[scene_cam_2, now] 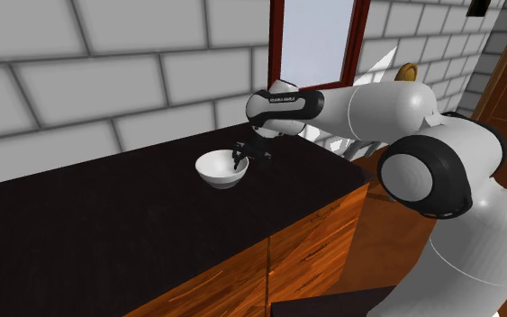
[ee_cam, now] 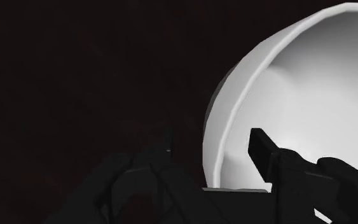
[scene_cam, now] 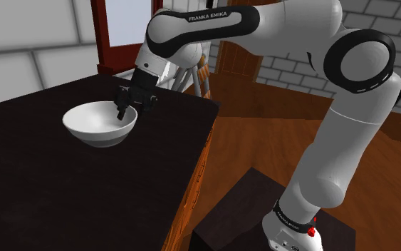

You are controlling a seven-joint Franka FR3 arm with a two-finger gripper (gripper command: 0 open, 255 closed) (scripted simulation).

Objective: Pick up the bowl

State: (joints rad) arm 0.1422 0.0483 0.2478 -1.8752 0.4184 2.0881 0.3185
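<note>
grasp stage of picking up the bowl, with the closing of the jaws not yet done. white bowl (scene_cam: pixel 97 128) standing upright on the dark table (scene_cam: pixel 63 200), near the table's far edge in the shoulder view and close to the grey block wall in the second exterior view. black gripper (scene_cam: pixel 129 113) lowered over the side of the bowl nearest the arm, jaws apart and astride the rim.

wrist view: inner finger (ee_cam: pixel 279 159) hanging inside the bowl (ee_cam: pixel 311 83), clear of the white wall; outer finger (ee_cam: pixel 145 172) outside the wall, over the table. the outer finger is dim against the dark surface, so its gap to the wall appears open but cannot be read with certainty. nothing is clasped. the gripper (ee_cam: pixel 210 147) is centred on the rim, which runs up between the two fingers.

second exterior view: gripper (scene_cam_2: pixel 247 162) at the bowl's (scene_cam_2: pixel 217 171) edge towards that view's right.

judgement: the next move calls for a firm pinch on the thin wall, with both fingers low enough below the lip to bite, then a straight lift. a smooth curved wall may slip or tip the bowl if the pinch is shallow.
</note>
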